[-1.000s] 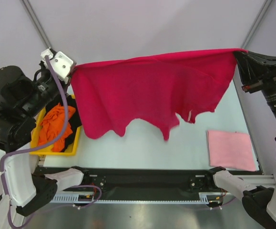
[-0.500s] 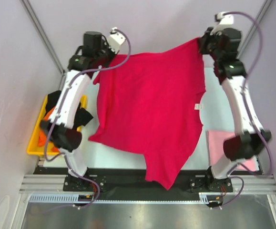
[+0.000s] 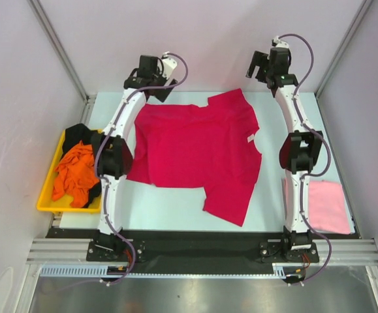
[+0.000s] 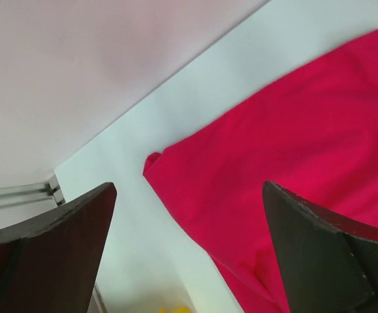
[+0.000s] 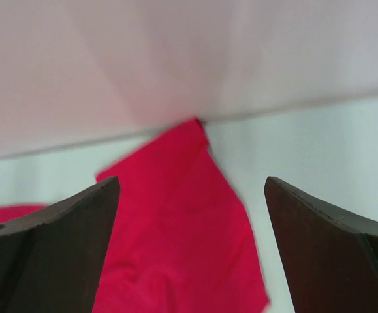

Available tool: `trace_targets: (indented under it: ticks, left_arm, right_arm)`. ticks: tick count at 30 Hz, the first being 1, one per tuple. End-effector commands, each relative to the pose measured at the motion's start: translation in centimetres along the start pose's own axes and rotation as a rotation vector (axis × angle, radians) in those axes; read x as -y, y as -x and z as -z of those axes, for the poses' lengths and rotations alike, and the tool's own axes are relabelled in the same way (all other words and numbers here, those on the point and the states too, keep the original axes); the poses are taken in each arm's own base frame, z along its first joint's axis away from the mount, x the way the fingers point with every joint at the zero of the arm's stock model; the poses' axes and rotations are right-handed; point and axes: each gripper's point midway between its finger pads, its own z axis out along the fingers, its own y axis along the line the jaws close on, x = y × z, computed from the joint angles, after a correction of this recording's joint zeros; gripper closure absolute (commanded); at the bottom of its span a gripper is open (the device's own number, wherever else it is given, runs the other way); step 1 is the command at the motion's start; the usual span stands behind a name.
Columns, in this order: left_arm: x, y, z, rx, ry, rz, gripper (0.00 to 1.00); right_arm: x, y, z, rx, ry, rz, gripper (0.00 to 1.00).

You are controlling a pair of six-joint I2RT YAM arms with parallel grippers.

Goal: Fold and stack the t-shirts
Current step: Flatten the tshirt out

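Crimson t-shirt (image 3: 195, 147) is spread out pretty flat mid-worktop (image 3: 175, 202). Left fingers (image 4: 45, 254) and right fingers (image 5: 45, 254) are both wide apart and empty, up by its far corners. Orange t-shirt (image 3: 74, 173) and black t-shirt (image 3: 78, 134) are bunched in the yellow tray (image 3: 48, 205), and the pink t-shirt (image 3: 326, 205) is folded at near right.

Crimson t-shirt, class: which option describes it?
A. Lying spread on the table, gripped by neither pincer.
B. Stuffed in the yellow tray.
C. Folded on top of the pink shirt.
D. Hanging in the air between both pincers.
A: the crimson t-shirt lies spread on the table, while the left pincer and right pincer hover open near its far edge with nothing between their fingers.
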Motion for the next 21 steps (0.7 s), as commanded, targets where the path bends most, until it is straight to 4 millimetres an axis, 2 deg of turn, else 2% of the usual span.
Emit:
trace_targets:
  ticks: [1, 2, 3, 4, 5, 6, 7, 8, 10, 11, 13, 14, 15, 16, 17, 18, 20, 21]
  left_arm:
    - [-2.1, 4.4, 6.3, 0.129, 0.001, 0.017, 0.0]
    - [-1.3, 3.1, 8.2, 0.102, -0.034, 0.002, 0.0]
    - [-0.3, 2.3, 9.1, 0.092, -0.078, -0.017, 0.02]
    - [0.7, 0.8, 10.1, 0.053, -0.118, -0.036, 0.05]
    - [2.2, -2.0, 11.7, 0.001, -0.163, -0.077, 0.09]
    - [3.0, -3.9, 12.6, -0.037, -0.184, -0.102, 0.19]
    - [3.5, -5.6, 13.4, -0.062, -0.196, -0.131, 0.23]
    - [4.7, -9.3, 15.0, -0.118, -0.222, -0.197, 0.25]
    - [6.2, -12.6, 16.6, -0.152, -0.259, -0.264, 0.27]
    - [7.4, -15.5, 17.9, -0.187, -0.29, -0.323, 0.27]
    - [8.2, -18.5, 18.7, -0.233, -0.304, -0.375, 0.28]
    - [9.4, -21.3, 19.1, -0.267, -0.336, -0.407, 0.28]
    - [9.0, -22.4, 18.8, -0.291, -0.295, -0.428, 0.28]
    - [9.3, -23.3, 18.7, -0.301, -0.293, -0.438, 0.27]
    - [10.1, -25.4, 18.6, -0.333, -0.308, -0.456, 0.26]
    - [10.0, -25.4, 18.0, -0.324, -0.286, -0.462, 0.23]
    - [10.5, -26.6, 17.2, -0.345, -0.287, -0.452, 0.22]
    - [10.2, -26.3, 16.5, -0.331, -0.262, -0.451, 0.2]
  right_arm:
    - [0.5, 2.6, 6.1, 0.015, -0.087, -0.003, 0.0]
    - [0.8, 1.8, 7.3, -0.005, -0.105, 0.002, 0.0]
    - [1.0, 0.9, 8.4, -0.029, -0.124, 0.008, 0.0]
    - [1.4, -1.3, 10.8, -0.087, -0.163, 0.026, 0.0]
    - [1.6, -2.7, 11.9, -0.122, -0.183, 0.04, 0.0]
    - [1.7, -4.1, 13.1, -0.157, -0.198, 0.056, 0.0]
    - [1.7, -4.8, 15.7, -0.18, -0.217, 0.064, 0.01]
    - [2.3, -8.9, 16.7, -0.274, -0.239, 0.084, 0.01]
    - [2.6, -12.6, 19.3, -0.357, -0.256, 0.055, 0.02]
    - [2.9, -15.5, 21.6, -0.41, -0.257, 0.052, 0.04]
    - [2.5, -18.1, 23.6, -0.453, -0.241, -0.003, 0.08]
    - [1.8, -18.6, 25.4, -0.447, -0.218, -0.013, 0.09]
    - [2.3, -21.7, 26.6, -0.508, -0.229, -0.007, 0.11]
    - [2.2, -23.1, 27.6, -0.527, -0.228, -0.008, 0.13]
    - [1.9, -24.3, 28.3, -0.543, -0.23, -0.029, 0.14]
    - [2.1, -27.0, 29.7, -0.593, -0.23, -0.027, 0.14]
    - [1.5, -29.6, 31.0, -0.666, -0.205, -0.099, 0.19]
    - [1.5, -30.7, 31.7, -0.693, -0.191, -0.114, 0.21]
